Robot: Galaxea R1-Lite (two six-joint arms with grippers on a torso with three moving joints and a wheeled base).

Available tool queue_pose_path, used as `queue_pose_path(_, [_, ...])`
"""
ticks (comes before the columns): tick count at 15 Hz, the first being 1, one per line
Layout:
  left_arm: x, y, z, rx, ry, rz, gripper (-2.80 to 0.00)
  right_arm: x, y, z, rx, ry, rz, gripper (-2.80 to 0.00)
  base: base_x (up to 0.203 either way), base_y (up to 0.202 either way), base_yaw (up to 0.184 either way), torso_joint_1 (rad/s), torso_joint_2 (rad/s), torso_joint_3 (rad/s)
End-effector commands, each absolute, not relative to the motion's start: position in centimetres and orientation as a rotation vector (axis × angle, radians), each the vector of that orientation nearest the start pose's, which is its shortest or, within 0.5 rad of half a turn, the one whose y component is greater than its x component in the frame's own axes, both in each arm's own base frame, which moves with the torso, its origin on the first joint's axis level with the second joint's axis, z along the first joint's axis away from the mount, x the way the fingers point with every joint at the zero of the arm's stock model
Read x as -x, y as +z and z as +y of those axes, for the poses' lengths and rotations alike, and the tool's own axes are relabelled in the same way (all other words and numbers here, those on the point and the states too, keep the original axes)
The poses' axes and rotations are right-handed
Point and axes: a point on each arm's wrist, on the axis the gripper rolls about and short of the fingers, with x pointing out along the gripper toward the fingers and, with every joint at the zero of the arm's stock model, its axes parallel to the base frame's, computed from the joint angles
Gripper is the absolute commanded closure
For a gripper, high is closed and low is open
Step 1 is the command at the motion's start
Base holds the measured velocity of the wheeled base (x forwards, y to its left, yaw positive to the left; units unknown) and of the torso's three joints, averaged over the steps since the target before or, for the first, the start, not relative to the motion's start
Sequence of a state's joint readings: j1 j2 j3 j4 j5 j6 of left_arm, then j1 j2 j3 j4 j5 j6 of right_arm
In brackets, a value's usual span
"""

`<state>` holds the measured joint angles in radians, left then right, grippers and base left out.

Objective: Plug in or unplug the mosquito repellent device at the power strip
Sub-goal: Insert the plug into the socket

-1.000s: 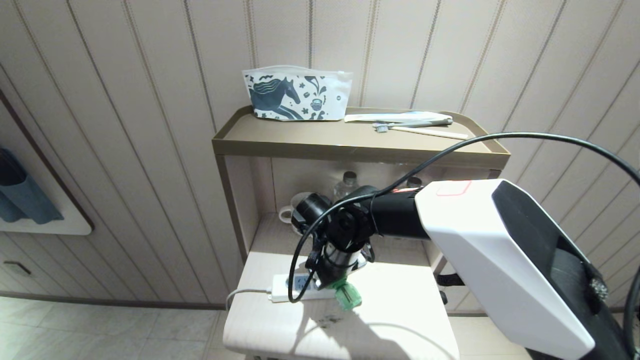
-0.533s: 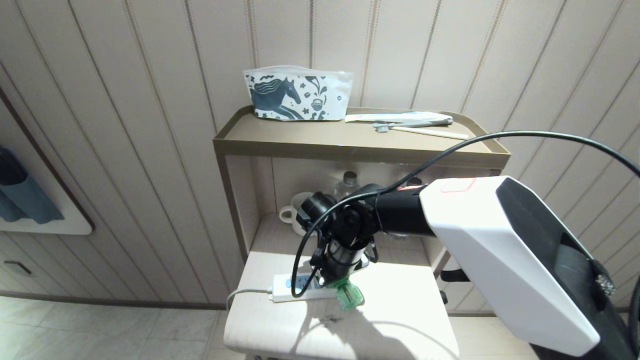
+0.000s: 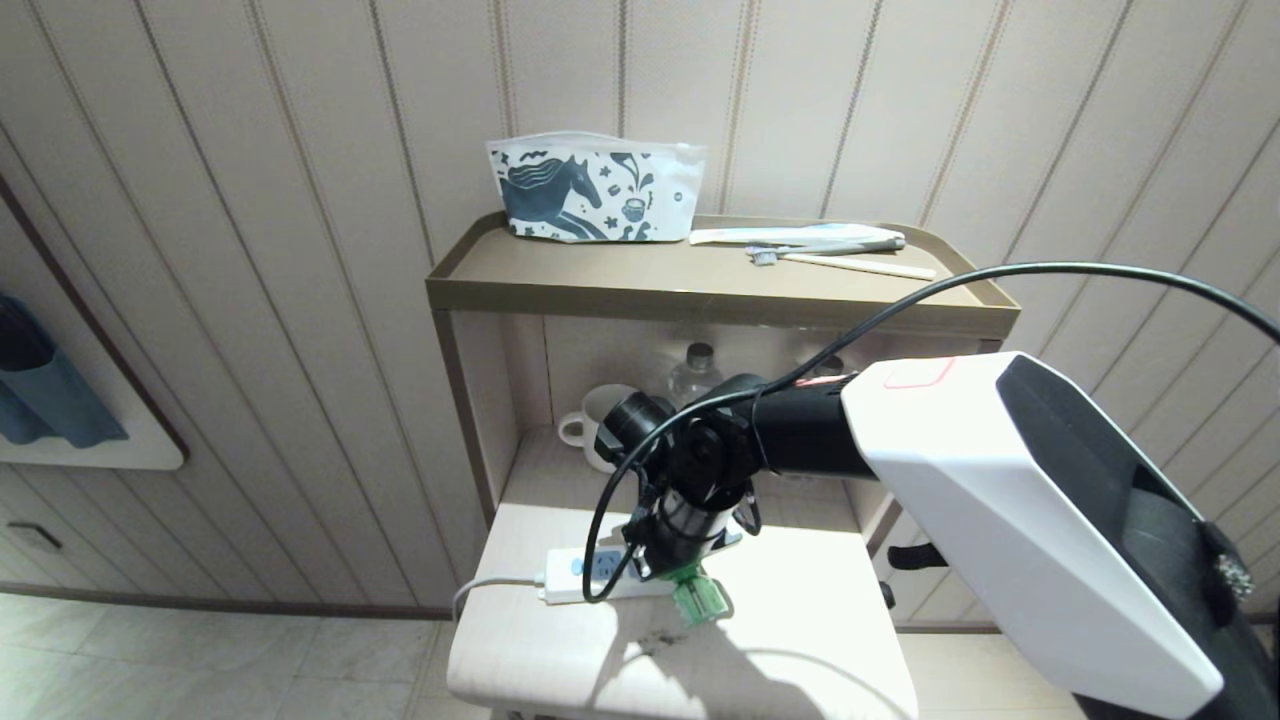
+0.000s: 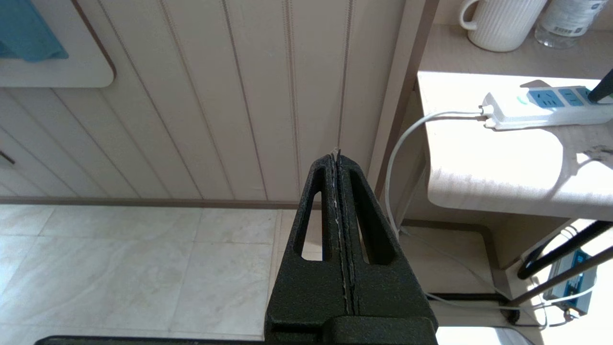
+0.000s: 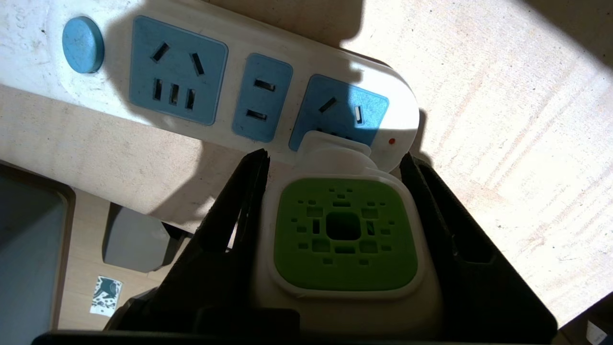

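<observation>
Your right hand (image 5: pixel 335 201) grips the mosquito repellent device (image 5: pixel 342 235) by its sides at lower centre, its plug end against the end socket of the power strip (image 5: pixel 230 96). Whether it is seated you cannot tell, so pushing home or pulling free remains. Your left hand (image 4: pixel 338 158) is clenched empty, parked beside the bench (image 4: pixel 498 163).

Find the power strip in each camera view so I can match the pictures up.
Head view: the power strip lies on the lower table, left of the right gripper.
Left wrist view: upper right, on the sunlit tabletop, cord trailing off its end.
Right wrist view: across the top, just beyond the gripped mosquito repellent device.
Shared landmark: its light-blue socket faces.
</observation>
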<state>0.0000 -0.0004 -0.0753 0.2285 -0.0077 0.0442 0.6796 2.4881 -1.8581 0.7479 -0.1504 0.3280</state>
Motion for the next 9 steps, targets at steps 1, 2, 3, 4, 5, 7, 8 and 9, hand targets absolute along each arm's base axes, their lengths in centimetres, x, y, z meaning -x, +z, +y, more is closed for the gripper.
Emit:
queue_pose_path(1, [3.0,7.3,0.0,-0.044,-0.011,0.155,0.00,-34.6,3.5,27.6,0.292,0.220,1.327,0.00,0.000,0.000,0.000,0.000,0.00,0.000])
queue_pose_path(2, [3.0,7.3,0.0,-0.044,-0.011,0.155,0.00,-34.7,3.4,27.7,0.292,0.219,1.324,0.00,0.000,0.000,0.000,0.000,0.00,0.000])
queue_pose_path(3, [3.0,7.3,0.0,-0.044,-0.011,0.155,0.00,-34.8,3.3,27.8,0.291,0.219,1.323,0.00,0.000,0.000,0.000,0.000,0.00,0.000])
queue_pose_path(4, [3.0,7.3,0.0,-0.044,-0.011,0.155,0.00,-35.0,3.4,27.9,0.287,0.222,1.315,0.00,0.000,0.000,0.000,0.000,0.00,0.000])
queue_pose_path(5, [3.0,7.3,0.0,-0.044,-0.011,0.155,0.00,-35.2,3.7,28.0,0.286,0.230,1.306,0.00,0.000,0.000,0.000,0.000,0.00,0.000])
queue_pose_path(7, [3.0,7.3,0.0,-0.044,-0.011,0.155,0.00,-35.4,4.2,28.2,0.286,0.244,1.286,0.00,0.000,0.000,0.000,0.000,0.00,0.000])
queue_pose_path(8, [3.0,7.3,0.0,-0.044,-0.011,0.155,0.00,-35.7,4.5,28.2,0.284,0.252,1.274,0.00,0.000,0.000,0.000,0.000,0.00,0.000])
queue_pose_path(9, [3.0,7.3,0.0,-0.044,-0.011,0.155,0.00,-35.8,4.3,28.1,0.287,0.252,1.278,0.00,0.000,0.000,0.000,0.000,0.00,0.000])
